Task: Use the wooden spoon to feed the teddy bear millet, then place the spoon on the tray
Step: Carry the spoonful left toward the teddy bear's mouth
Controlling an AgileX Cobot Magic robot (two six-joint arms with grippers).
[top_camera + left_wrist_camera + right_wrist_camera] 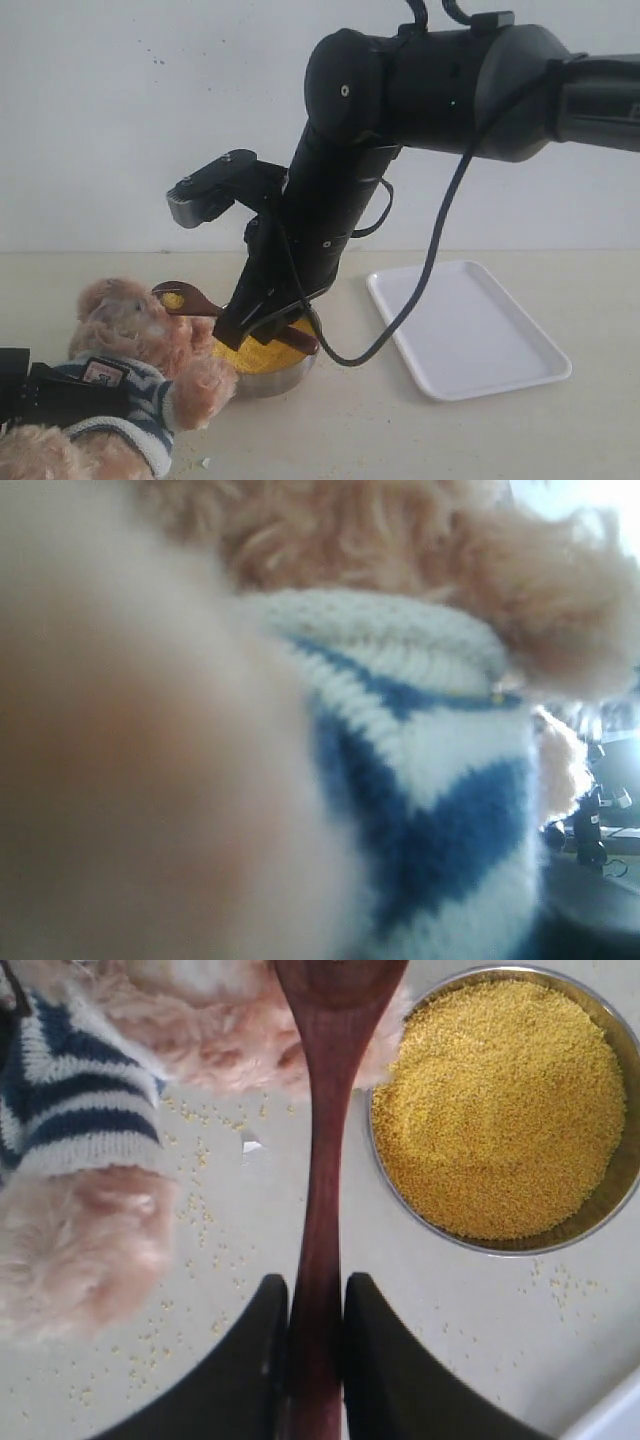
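My biggest worry is the right arm itself. It leans across the middle of the surface, right over the bowl, and a careless swing toward the tray could drag the dangling cable or the wrist through the grain and tip the bowl.

Next is the teddy bear, at the surface's left edge. The left gripper seems to be grasping it around the striped middle. Plush gives, so if the bear sags or twists, its mouth drifts off the spoon.

The tray lies bare toward the right edge, well apart from the bowl. Nothing sits on it, but the bowl stands between it and the spoon.

The bowl, heaped with millet, sits just beside the bear's paw.

The right gripper is clenched on the handle of the wooden spoon, and the spoon's head is at the bear's face with some yellow grain on it. The handle is slim, so I judge that any roll would dump the load.

Loose grains already dot the surface below.
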